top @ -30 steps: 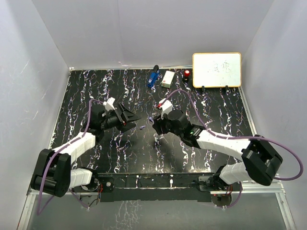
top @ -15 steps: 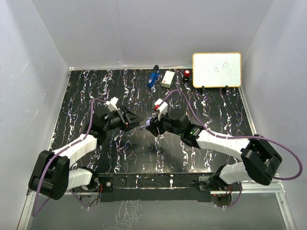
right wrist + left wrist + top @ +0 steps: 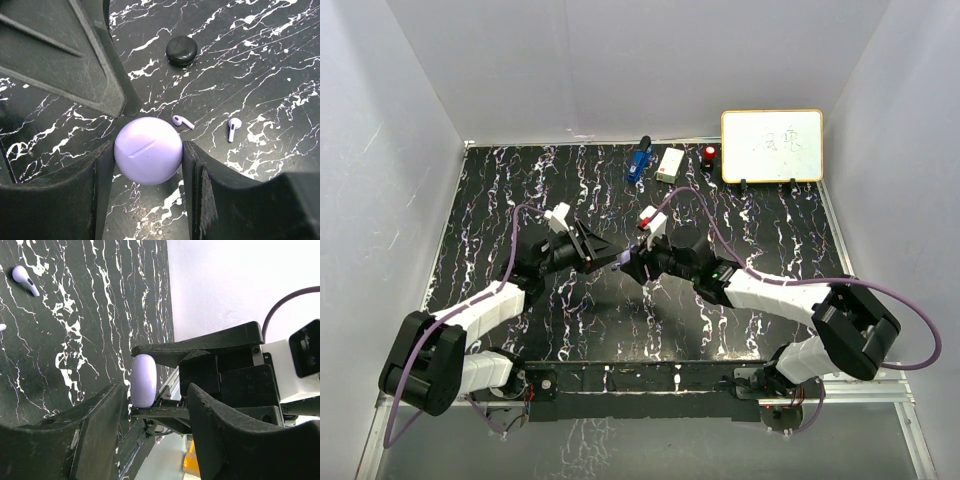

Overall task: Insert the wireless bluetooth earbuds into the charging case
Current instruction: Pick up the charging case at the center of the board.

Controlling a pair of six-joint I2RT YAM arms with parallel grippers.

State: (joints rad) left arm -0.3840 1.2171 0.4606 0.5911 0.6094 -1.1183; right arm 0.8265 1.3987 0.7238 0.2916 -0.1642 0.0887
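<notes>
The lavender round charging case (image 3: 148, 159) has its lid down and sits pinched between the fingers of my right gripper (image 3: 148, 147), above the table. In the top view the right gripper (image 3: 634, 264) meets my left gripper (image 3: 613, 259) at mid-table. In the left wrist view the case (image 3: 143, 380) lies just past the left gripper (image 3: 156, 392), whose jaws stand apart with nothing between them. One left finger (image 3: 75, 55) reaches down to the case's top edge. Two lavender earbuds (image 3: 183, 121) (image 3: 233, 127) lie on the black marbled table below. One earbud (image 3: 24, 279) shows in the left wrist view.
A black round puck (image 3: 181, 50) rests on the table beyond the earbuds. At the back edge stand a blue gadget (image 3: 639, 163), a white box (image 3: 670, 165), a small red item (image 3: 709, 155) and a whiteboard (image 3: 772, 146). White walls enclose three sides.
My left gripper has moved right toward the right gripper and its jaws have narrowed. The right gripper has carried the case left and up to meet it.
</notes>
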